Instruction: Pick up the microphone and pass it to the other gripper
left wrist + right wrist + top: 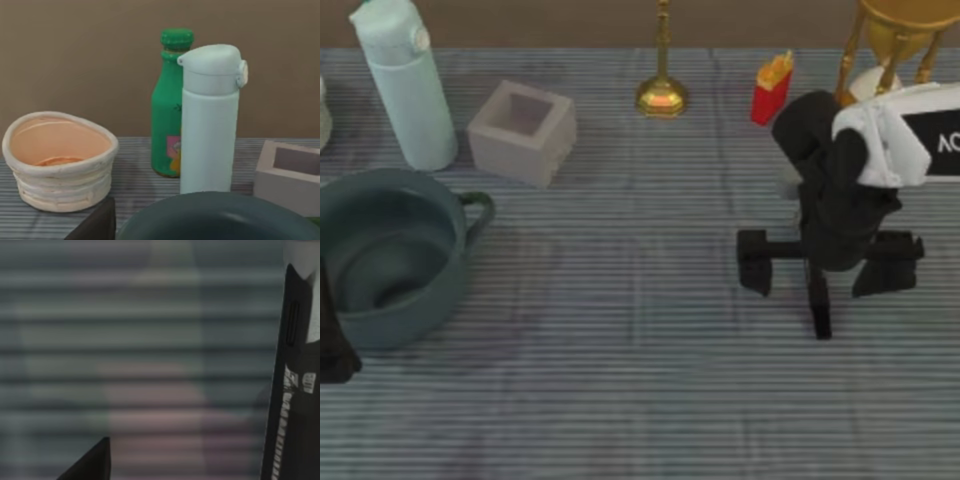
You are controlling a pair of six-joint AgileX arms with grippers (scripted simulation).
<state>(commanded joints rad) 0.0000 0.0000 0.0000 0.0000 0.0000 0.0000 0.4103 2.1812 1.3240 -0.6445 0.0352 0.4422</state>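
Note:
The microphone lies on the striped cloth at the table's right. Only its slim black handle (818, 300) shows in the top view, the head being hidden under my right arm. My right gripper (820, 262) hangs over the handle, open wide, with one finger on either side and apart from it. In the right wrist view the handle (292, 390) runs close by, a bit of the silver head (302, 255) shows, and one fingertip (97, 462) stands well clear of the handle. My left gripper (330, 345) is parked at the table's left edge, one finger (95, 222) showing, open and empty.
A dark teal bowl (390, 255) sits beside the left gripper. Behind it stand a pale flask (405, 85) and a grey box (523, 130). A brass candlestick (662, 95), red carton (772, 90) and hourglass (900, 40) line the back. A cream bowl (60, 160) and green bottle (167, 110) stand far left.

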